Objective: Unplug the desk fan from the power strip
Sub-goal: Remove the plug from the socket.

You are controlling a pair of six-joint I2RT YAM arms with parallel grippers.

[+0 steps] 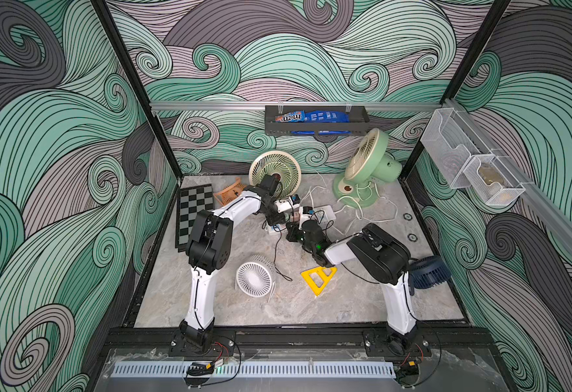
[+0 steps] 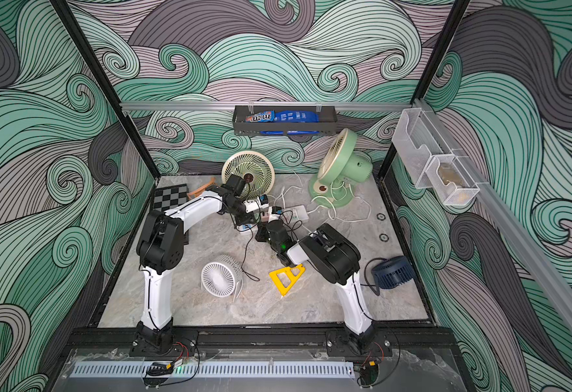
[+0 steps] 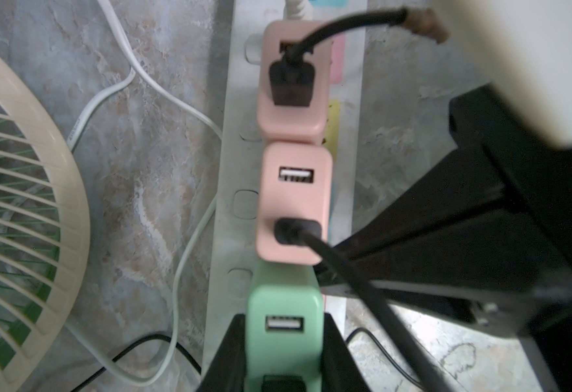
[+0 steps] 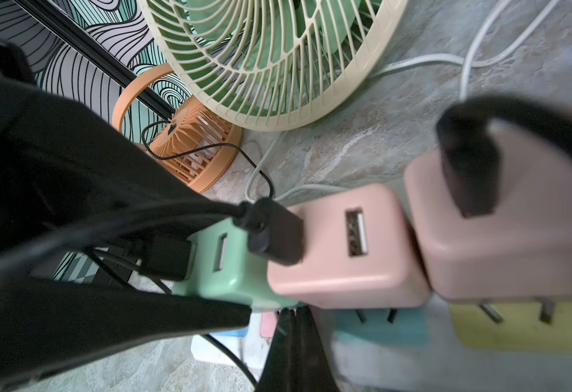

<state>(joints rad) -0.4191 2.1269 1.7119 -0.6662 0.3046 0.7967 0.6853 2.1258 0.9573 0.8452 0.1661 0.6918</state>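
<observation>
The power strip (image 3: 240, 163) is a long white bar with pastel socket squares, seen mid-table in both top views (image 1: 326, 211) (image 2: 299, 210). A green USB adapter (image 3: 284, 305) and two pink adapters (image 4: 345, 271) stand in a row on it. My left gripper (image 3: 284, 325) is shut on the green adapter's sides. A black cable leaves that adapter; I cannot trace which desk fan it feeds. My right gripper (image 4: 293, 315) is shut, its tips down against the power strip (image 4: 379, 356) just below the green adapter (image 4: 230, 271). The green adapter's prongs are hidden.
Several fans stand around: a cream one (image 1: 275, 173) close behind the strip, a green one (image 1: 367, 163), a small white one (image 1: 254, 279), an orange one (image 4: 193, 149) and a blue one (image 1: 428, 271). White and black cords tangle around the strip. A yellow triangle (image 1: 318, 276) lies near my right arm.
</observation>
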